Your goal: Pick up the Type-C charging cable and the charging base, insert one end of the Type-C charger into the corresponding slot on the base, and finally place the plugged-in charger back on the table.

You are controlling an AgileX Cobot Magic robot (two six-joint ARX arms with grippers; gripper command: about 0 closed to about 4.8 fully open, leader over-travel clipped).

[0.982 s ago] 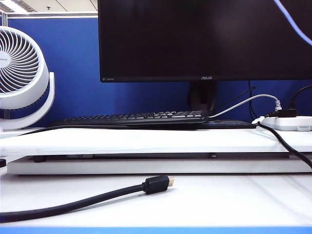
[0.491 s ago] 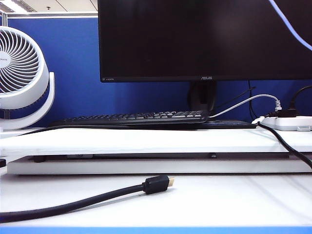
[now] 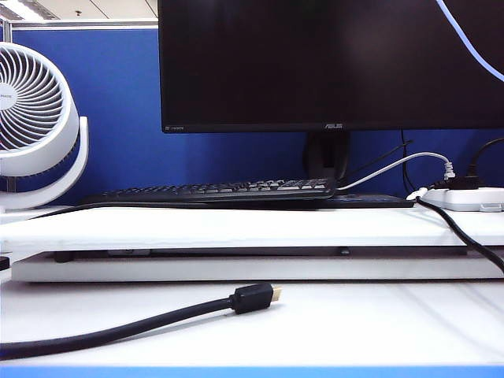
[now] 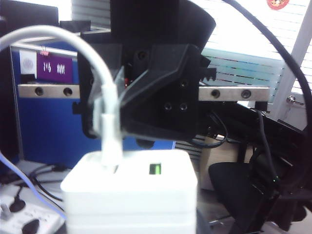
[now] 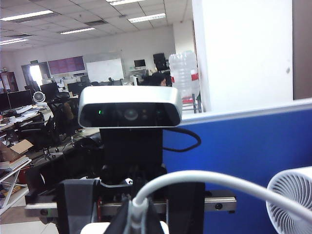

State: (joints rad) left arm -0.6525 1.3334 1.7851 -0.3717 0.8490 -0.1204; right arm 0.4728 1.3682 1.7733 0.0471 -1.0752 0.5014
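Right gripper (image 4: 106,117), aloft facing left gripper (image 5: 90,214), pinches cable (image 4: 58,34) at base (image 4: 129,190); left's jaws hidden, state unclear. A skewed push could jam the plug or slip the base.

Seen from the left wrist, the right gripper (image 4: 111,114) is angular black plastic with round screw holes, a toothed rack and a silver rail (image 4: 229,92). Its fingertips seem translucent. A black cable (image 4: 273,73) loops past. Opposite, the left gripper (image 5: 114,214) carries a silver, rounded camera (image 5: 129,107).
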